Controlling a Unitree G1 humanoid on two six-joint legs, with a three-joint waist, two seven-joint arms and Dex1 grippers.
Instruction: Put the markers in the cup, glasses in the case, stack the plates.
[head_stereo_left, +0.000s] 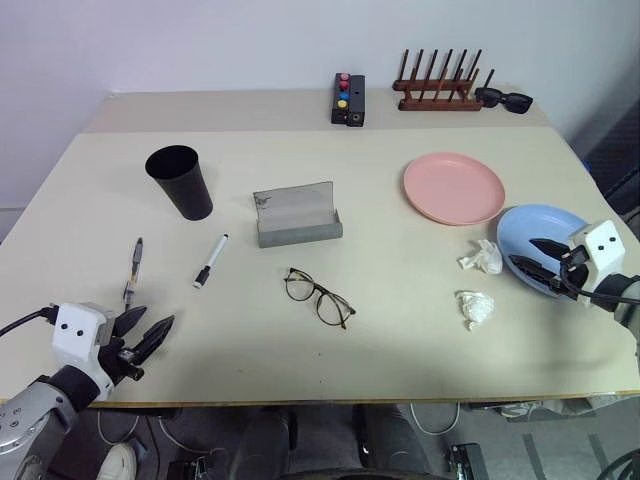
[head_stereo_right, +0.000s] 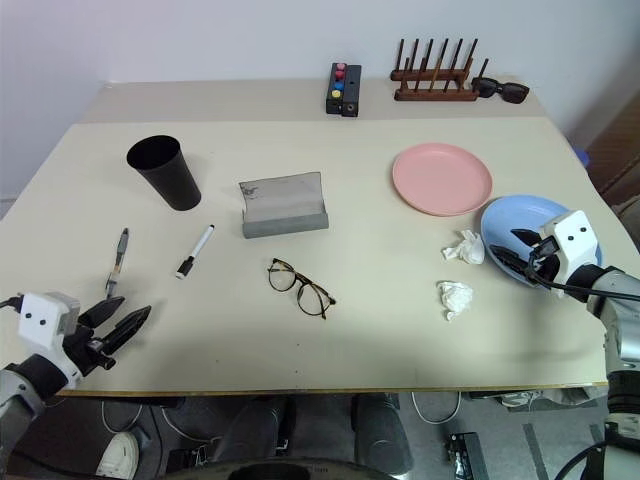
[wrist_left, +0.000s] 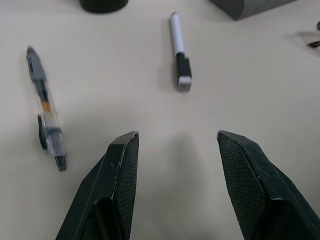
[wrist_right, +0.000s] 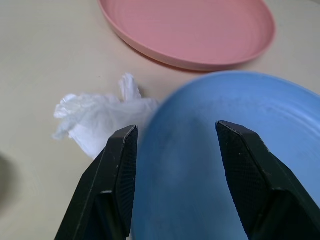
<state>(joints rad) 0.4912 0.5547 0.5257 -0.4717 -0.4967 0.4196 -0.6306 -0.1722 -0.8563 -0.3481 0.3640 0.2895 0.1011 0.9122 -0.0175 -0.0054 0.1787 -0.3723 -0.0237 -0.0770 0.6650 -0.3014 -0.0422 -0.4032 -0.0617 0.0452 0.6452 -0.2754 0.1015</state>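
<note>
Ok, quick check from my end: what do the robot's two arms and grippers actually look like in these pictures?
Each arm ends in a white boxy wrist block with two small dark dots and a black cable running to it. The left gripper and right gripper each have two black tapered fingers; their inner pads carry a fine cross-hatched texture. The left forearm is grey metal with black joints.

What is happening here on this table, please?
A two-armed robot is tidying the table, and nothing is put away yet. Its left gripper hangs open just short of the two markers, which lie beside the black cup. Its right gripper is open over the blue plate, next to the pink plate. The glasses lie before the open case.
</note>
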